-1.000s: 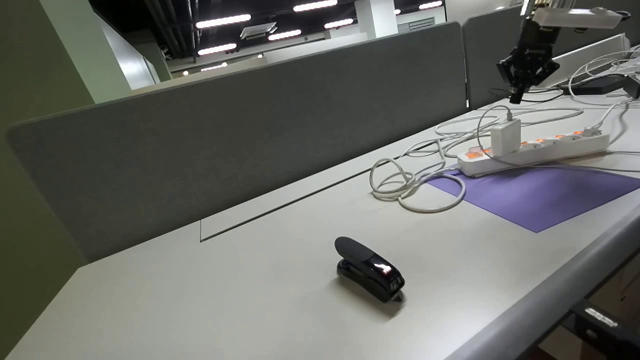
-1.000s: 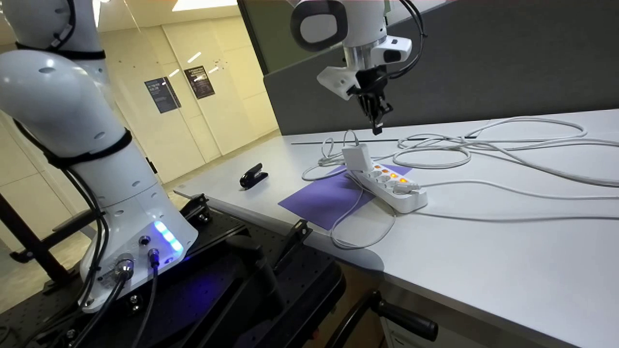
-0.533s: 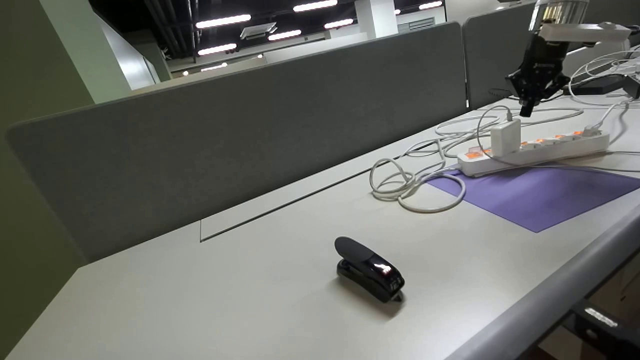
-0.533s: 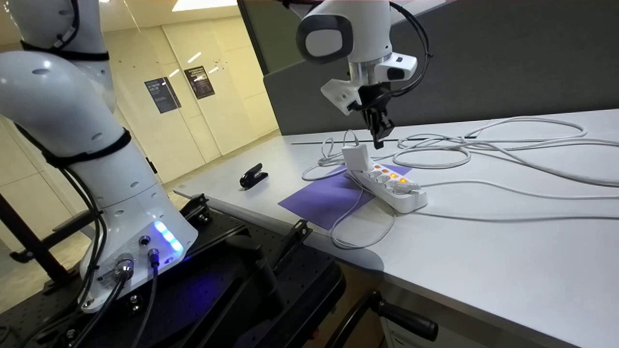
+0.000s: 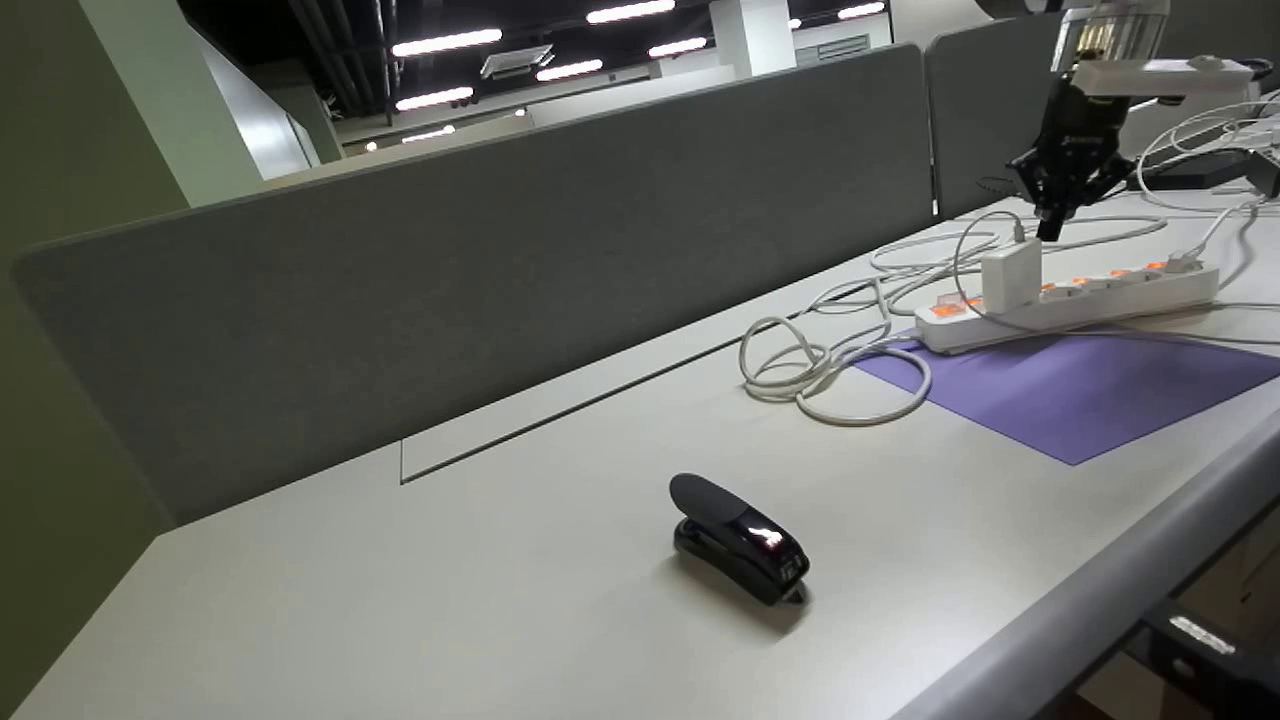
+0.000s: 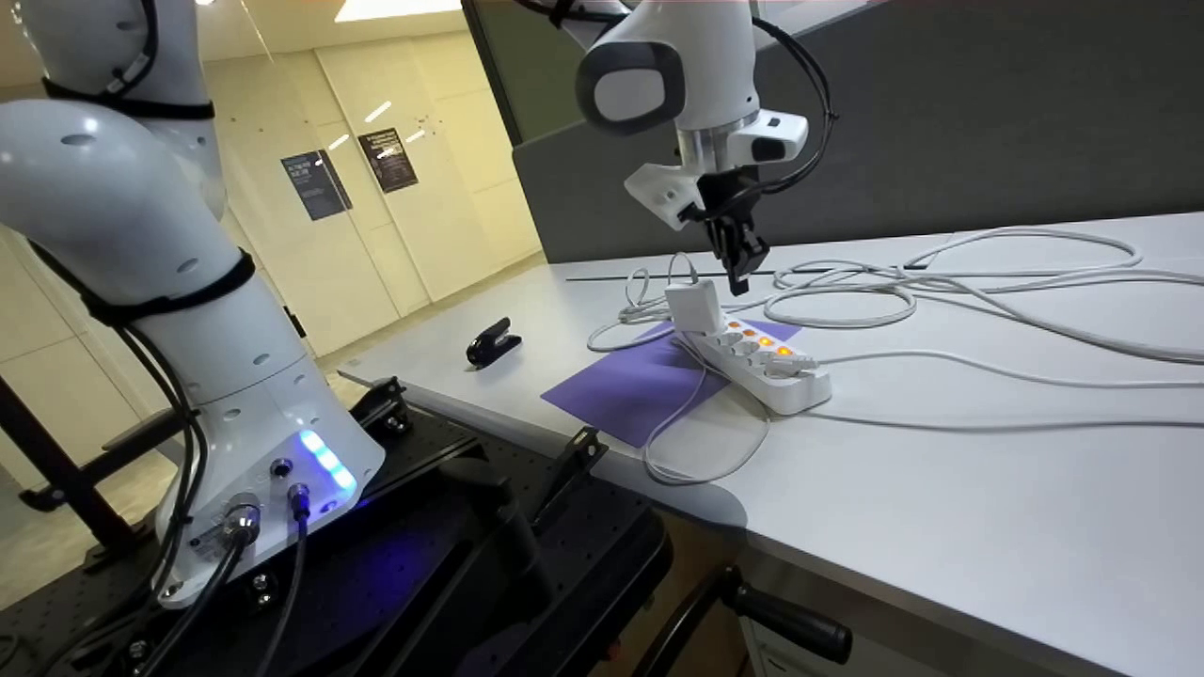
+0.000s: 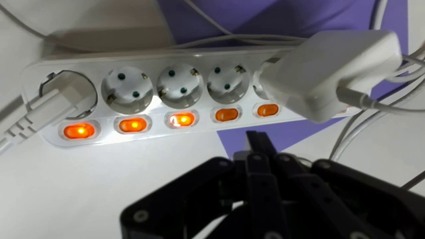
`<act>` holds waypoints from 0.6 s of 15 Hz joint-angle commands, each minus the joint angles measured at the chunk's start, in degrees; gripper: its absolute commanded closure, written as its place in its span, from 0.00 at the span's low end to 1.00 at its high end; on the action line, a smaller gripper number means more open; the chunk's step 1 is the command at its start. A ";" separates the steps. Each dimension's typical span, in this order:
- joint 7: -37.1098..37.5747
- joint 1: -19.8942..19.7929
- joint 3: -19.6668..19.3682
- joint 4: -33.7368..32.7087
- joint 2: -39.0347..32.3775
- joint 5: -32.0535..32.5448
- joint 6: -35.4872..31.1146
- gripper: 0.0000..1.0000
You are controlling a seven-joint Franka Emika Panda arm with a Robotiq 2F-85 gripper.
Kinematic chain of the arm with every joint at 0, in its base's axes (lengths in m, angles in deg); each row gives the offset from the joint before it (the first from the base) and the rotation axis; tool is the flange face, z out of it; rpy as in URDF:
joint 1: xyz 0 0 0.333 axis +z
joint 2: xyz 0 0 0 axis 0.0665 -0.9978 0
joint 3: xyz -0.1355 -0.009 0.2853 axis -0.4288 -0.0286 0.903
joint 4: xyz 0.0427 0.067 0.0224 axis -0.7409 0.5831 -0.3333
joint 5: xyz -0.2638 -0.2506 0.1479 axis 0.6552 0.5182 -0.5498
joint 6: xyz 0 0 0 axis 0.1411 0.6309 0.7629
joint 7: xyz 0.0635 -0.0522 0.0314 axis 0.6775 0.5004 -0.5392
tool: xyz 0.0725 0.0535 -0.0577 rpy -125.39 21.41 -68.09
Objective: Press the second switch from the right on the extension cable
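Note:
The extension cable is a long white power strip (image 7: 156, 121) with a row of orange switches along its near edge in the wrist view. It also lies on the table in both exterior views (image 5: 1120, 303) (image 6: 804, 400). The left switch (image 7: 79, 130) and the two beside it are lit; the unlit switches (image 7: 226, 114) (image 7: 267, 110) follow to the right. A white adapter (image 7: 335, 73) covers most of the strip's right end and nearly hides one more switch. My gripper (image 7: 260, 134) is shut and empty, its tips beside the unlit switches in the picture and above the strip in both exterior views (image 5: 1048, 232) (image 6: 738, 285).
A white plug (image 7: 63, 99) sits in the strip's left socket. Loose white cords (image 6: 847, 315) lie around the strip. A purple sheet (image 5: 1080, 390) is partly under it. A black clip-like gadget (image 5: 740, 540) lies on the table. A grey partition (image 5: 500, 230) stands behind.
My gripper has come down towards the strip, mostly in the first half second, with only a slight further drop since. It stays shut. The strip and cords have not moved.

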 commanded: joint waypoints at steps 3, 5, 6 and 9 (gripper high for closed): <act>1.08 -2.73 2.14 0.12 -1.54 1.46 -4.37 1.00; 0.96 -3.82 2.83 0.35 -2.26 1.23 -5.11 1.00; 0.96 -4.32 3.10 0.42 -2.55 1.25 -5.46 1.00; 1.18 -5.74 3.66 0.22 -3.52 1.25 -5.59 1.00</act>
